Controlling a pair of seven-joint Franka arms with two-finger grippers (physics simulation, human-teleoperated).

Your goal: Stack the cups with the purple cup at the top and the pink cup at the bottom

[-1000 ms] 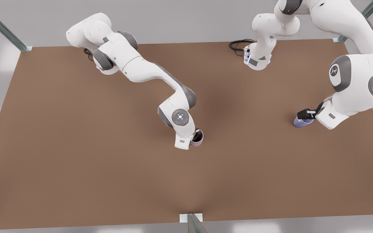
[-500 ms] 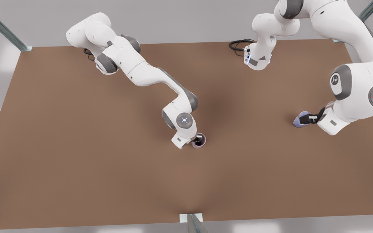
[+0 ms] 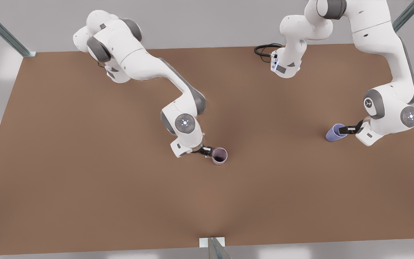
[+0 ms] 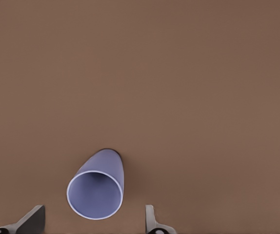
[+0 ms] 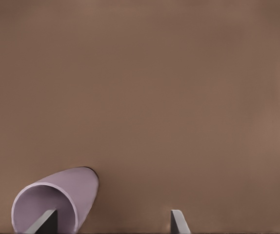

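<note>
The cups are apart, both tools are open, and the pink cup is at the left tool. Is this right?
No: the right wrist view shows the pink cup at the right tool; the left tool faces the purple cup. Otherwise correct.

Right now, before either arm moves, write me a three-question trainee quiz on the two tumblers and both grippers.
1. True or false: the small bluish-purple tapered tumbler is nested in the small pale pinkish-lilac tapered tumbler.
2. The left gripper is at: A) the pinkish-lilac tumbler, B) the bluish-purple tumbler, C) neither.
3. Fill in: the right gripper, at the pinkish-lilac tumbler's rim, has its fingers ____.

Key: 1 false, they stand apart on the brown table; 2 B; 3 open.
</note>
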